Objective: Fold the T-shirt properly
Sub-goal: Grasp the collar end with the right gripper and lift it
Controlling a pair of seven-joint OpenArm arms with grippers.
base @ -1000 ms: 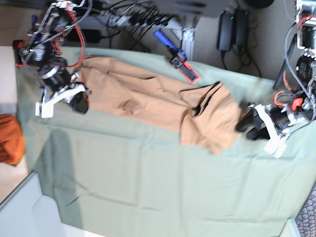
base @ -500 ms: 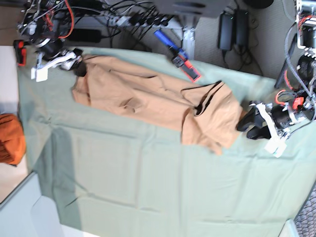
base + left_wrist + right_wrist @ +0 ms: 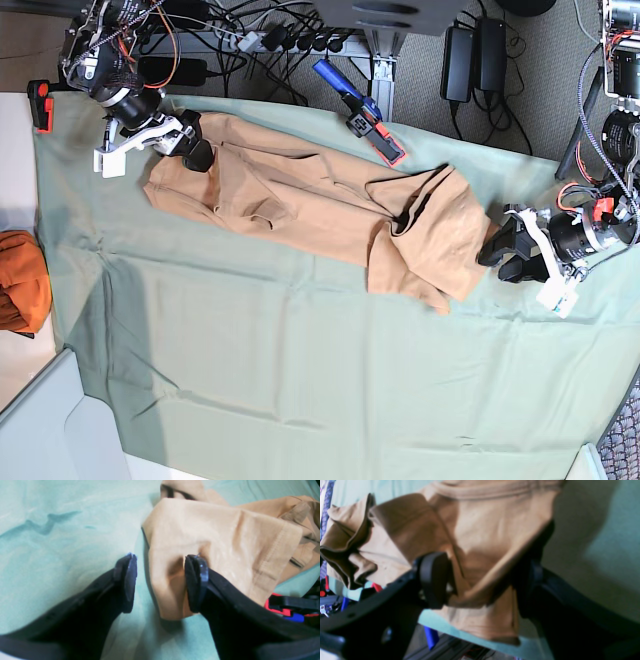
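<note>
The peach-tan T-shirt (image 3: 320,200) lies bunched in a long band across the pale green sheet (image 3: 300,360), from back left to middle right. My right gripper (image 3: 197,152) is at the shirt's back-left end. In the right wrist view it (image 3: 482,585) is open wide, with a fold of the shirt (image 3: 480,530) lying between the jaws. My left gripper (image 3: 497,250) is at the shirt's right end. In the left wrist view it (image 3: 162,582) is open, with a corner of the shirt (image 3: 212,535) lying between the jaws on the sheet (image 3: 62,530).
A darker orange cloth bundle (image 3: 20,280) sits off the sheet at the left edge. A blue and red tool (image 3: 360,115) lies at the sheet's back edge beside the shirt. Cables and power bricks (image 3: 460,60) lie behind the table. A grey bin (image 3: 50,430) is at the front left.
My right arm swung from the shirt's left side up to the back edge, then onto the shirt's back-left end. That end of the shirt shifted slightly. My left arm barely moved.
</note>
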